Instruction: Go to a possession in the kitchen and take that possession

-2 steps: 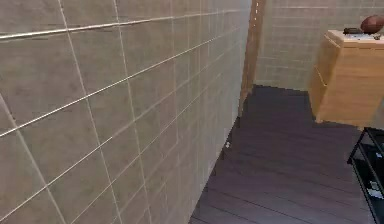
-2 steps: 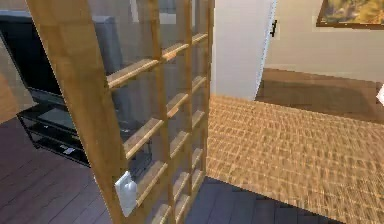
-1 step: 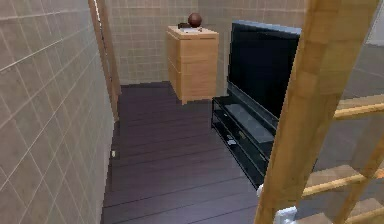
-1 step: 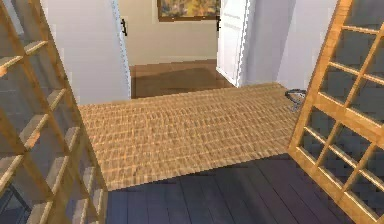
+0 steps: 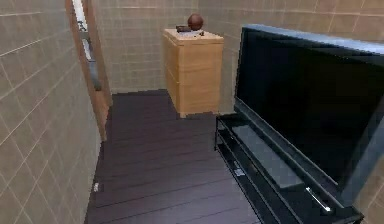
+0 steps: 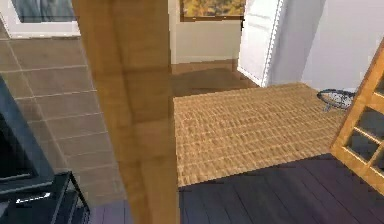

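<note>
Tan tile walls, dark plank floor.

Forward view: a large black television on a low dark stand runs along the view's right. A pale wooden cabinet stands against the far wall, with a round reddish-brown ball near the back edge of its top. A timber door frame opens on the left.

Arm side view: a wooden post stands close, with tiled wall to its left. Beyond it lies a woven rug, then a white door and a framed picture. A glazed wooden door stands at the right edge. A small grey thing lies off the rug's far right corner.

Judgement: this is the search step. The room reads as a lounge, not a kitchen, so I cannot tell where the possession lies. How the gripper's fingers stand, I cannot tell. The next move calls for driving out through an opening, keeping the base off the stand and the post.
</note>
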